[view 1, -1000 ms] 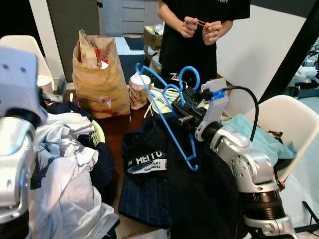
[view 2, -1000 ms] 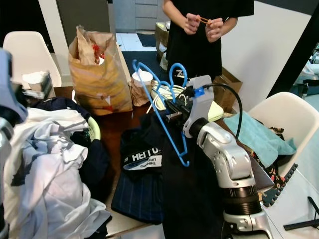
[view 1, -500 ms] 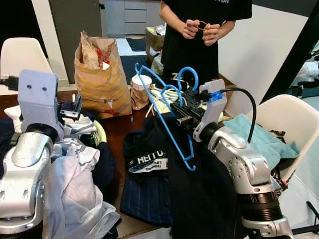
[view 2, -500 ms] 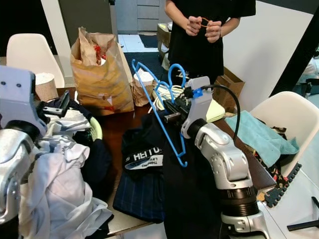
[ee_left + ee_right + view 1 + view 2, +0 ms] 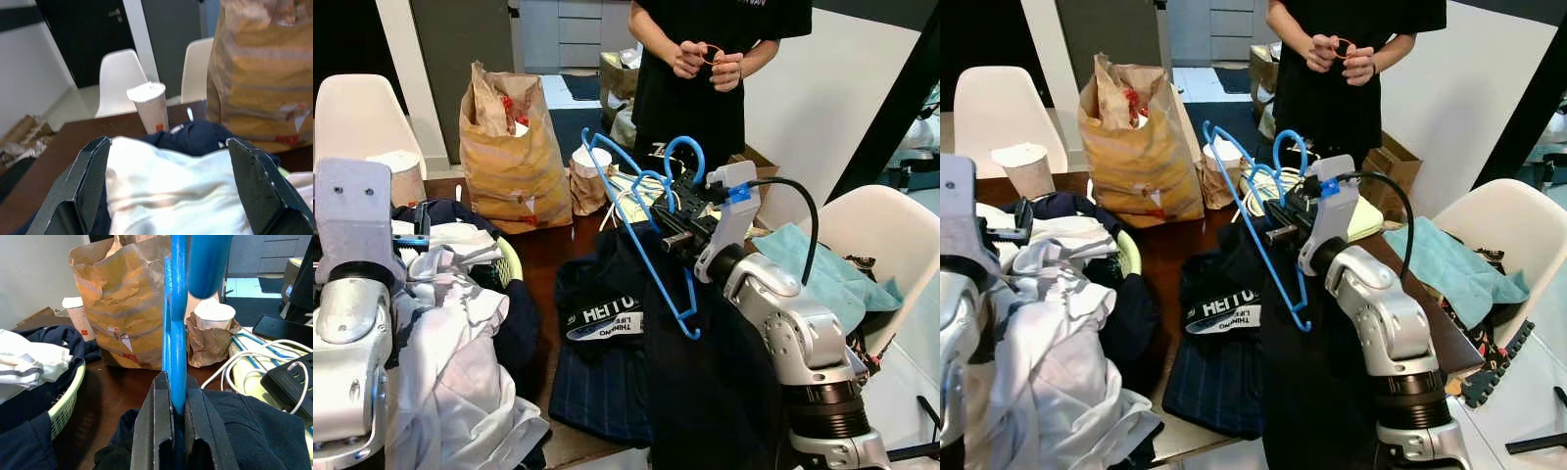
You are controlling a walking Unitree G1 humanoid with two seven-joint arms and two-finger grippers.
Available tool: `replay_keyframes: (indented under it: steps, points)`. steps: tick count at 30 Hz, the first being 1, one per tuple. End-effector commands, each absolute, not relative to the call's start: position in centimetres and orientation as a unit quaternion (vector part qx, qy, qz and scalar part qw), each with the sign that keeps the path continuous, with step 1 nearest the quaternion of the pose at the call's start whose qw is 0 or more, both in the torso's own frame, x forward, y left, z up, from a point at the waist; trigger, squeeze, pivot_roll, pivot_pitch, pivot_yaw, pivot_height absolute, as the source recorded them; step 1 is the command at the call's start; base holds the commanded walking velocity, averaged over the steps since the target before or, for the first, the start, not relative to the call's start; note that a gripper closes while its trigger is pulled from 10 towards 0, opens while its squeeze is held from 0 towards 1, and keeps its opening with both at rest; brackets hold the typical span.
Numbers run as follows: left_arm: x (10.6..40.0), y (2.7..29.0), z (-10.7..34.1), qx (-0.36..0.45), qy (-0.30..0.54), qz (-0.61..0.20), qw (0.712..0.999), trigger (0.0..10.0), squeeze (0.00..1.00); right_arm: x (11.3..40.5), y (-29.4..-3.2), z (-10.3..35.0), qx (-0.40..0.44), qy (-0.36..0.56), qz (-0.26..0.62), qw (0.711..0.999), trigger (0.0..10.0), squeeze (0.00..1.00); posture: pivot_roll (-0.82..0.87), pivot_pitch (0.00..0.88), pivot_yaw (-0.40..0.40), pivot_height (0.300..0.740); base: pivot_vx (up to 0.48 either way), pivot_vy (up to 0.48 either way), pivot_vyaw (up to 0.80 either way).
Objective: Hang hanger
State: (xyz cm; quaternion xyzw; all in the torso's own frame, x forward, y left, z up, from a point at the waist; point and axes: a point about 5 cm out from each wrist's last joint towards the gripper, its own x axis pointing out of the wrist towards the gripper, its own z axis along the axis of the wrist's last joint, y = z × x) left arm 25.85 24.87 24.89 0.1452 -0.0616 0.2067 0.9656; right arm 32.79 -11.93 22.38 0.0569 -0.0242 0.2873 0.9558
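Right end effector [image 5: 668, 227] clamps your blue hanger [image 5: 641, 235]; beyond it stand a paper bag [image 5: 509, 147] and a person [image 5: 695, 69]. Left end effector [image 5: 171, 186], spread, hovers over clothes [image 5: 450, 323].

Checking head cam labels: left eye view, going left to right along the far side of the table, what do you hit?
White chair → paper cup → brown paper bag → blue hanger → right gripper → teal cloth.

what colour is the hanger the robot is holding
Blue: the hanger shows best in the right wrist view.
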Motion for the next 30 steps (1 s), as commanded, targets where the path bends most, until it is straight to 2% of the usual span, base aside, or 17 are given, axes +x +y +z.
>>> replay_keyframes:
  steps: [1, 9, 14, 22, 24, 30]
  points:
    - [26.0, 24.4, 24.2, 0.125, -0.045, 0.194, 0.972, 10.0, 0.00, 32.9, -12.2, 22.4, 0.053, -0.028, 0.283, 0.957, 10.0, 0.00, 0.04, 0.000, -0.062, 0.740, 0.000, 0.000, 0.00]
    - [25.7, 23.9, 22.7, 0.113, 0.000, 0.182, 0.977, 10.0, 0.00, 32.9, -12.4, 22.5, 0.048, -0.026, 0.281, 0.958, 10.0, 0.00, 0.04, 0.000, -0.065, 0.740, 0.000, 0.000, 0.00]
    - [25.6, 24.5, 21.5, 0.104, 0.045, 0.200, 0.973, 10.0, 0.00, 33.0, -12.4, 22.5, 0.046, -0.027, 0.281, 0.958, 10.0, 0.00, 0.04, 0.000, -0.067, 0.740, 0.000, 0.000, 0.00]
    - [25.7, 25.0, 21.9, 0.069, 0.042, 0.204, 0.976, 10.0, 0.00, 33.0, -12.6, 22.5, 0.043, -0.026, 0.278, 0.959, 10.0, 0.00, 0.04, 0.000, -0.063, 0.740, 0.000, 0.000, 0.00]
    - [26.0, 23.6, 22.7, 0.044, 0.026, 0.169, 0.984, 10.0, 0.00, 33.0, -12.7, 22.6, 0.042, -0.027, 0.276, 0.960, 10.0, 0.00, 0.04, 0.000, -0.067, 0.740, 0.000, 0.000, 0.00]
    - [26.0, 21.9, 23.3, 0.027, 0.020, 0.136, 0.990, 10.0, 0.00, 33.1, -12.8, 22.6, 0.041, -0.028, 0.275, 0.960, 10.0, 0.00, 0.04, 0.000, -0.071, 0.740, 0.000, 0.000, 0.00]
